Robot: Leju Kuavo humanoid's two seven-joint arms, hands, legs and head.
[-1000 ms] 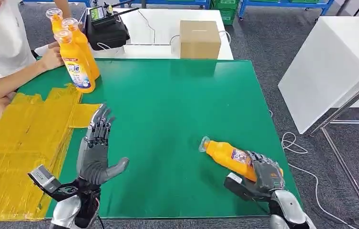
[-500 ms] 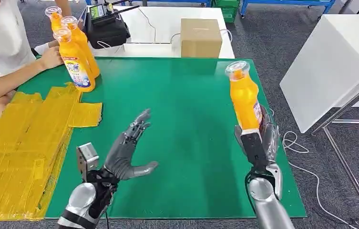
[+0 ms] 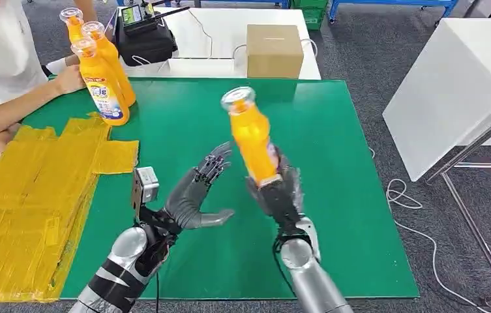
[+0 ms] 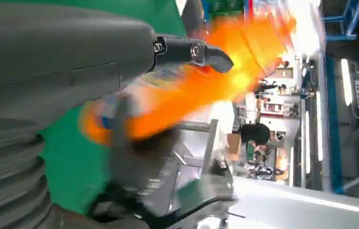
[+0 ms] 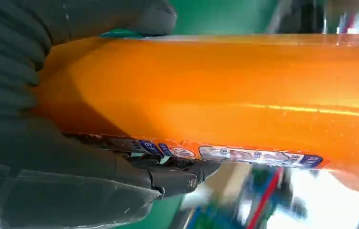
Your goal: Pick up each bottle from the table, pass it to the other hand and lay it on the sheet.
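Green table (image 3: pixel 334 195); right hand (image 3: pixel 280 192) grips bottle (image 3: pixel 250 137); label (image 5: pixel 244 155) readable close-up.

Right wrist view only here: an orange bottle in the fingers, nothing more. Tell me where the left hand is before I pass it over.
Observer: The left hand is raised close beside the bottle, spread open and holding nothing, with a gap between them.
Operator: Give me the bottle's tilt.
Observer: Near upright, cap end up, leaning slightly towards the left hand. The right hand grips its lower end.
Operator: Say where the sheet is.
Observer: The yellow sheet lies along the left side of the green table, on the far side of the left hand from the bottle.
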